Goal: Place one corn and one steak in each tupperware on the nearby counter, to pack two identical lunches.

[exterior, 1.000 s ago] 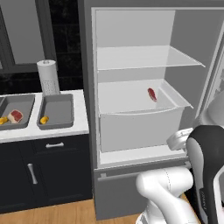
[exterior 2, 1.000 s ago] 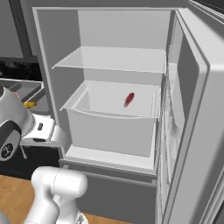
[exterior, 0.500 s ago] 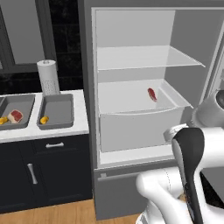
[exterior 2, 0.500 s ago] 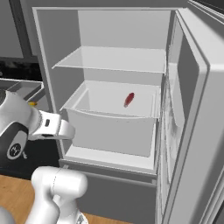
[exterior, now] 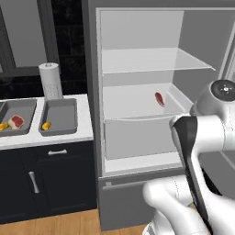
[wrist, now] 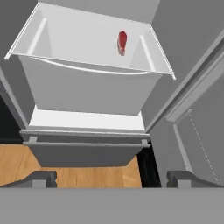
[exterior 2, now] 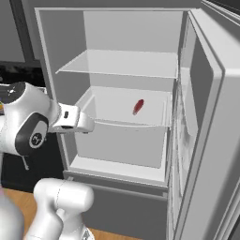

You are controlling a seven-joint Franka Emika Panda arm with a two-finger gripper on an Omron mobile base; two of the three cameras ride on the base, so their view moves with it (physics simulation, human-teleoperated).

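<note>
One steak lies red on the glass shelf just over the open fridge's white drawer; it also appears as the steak and the steak. My gripper is open and empty, hovering in front of the drawer, well short of the meat. On the counter at left sit two grey tupperware trays. The left tupperware holds a steak and a corn. The right tupperware holds a single corn.
The fridge door stands open at the right. A glass shelf spans the fridge above the drawer. A paper towel roll stands behind the trays. Dark cabinets sit under the counter, wood floor below.
My hand has swung up and forward, from low in front of the fridge toward the front of the fridge drawer. The jaws stayed open. Steak, corn and trays have not moved.
</note>
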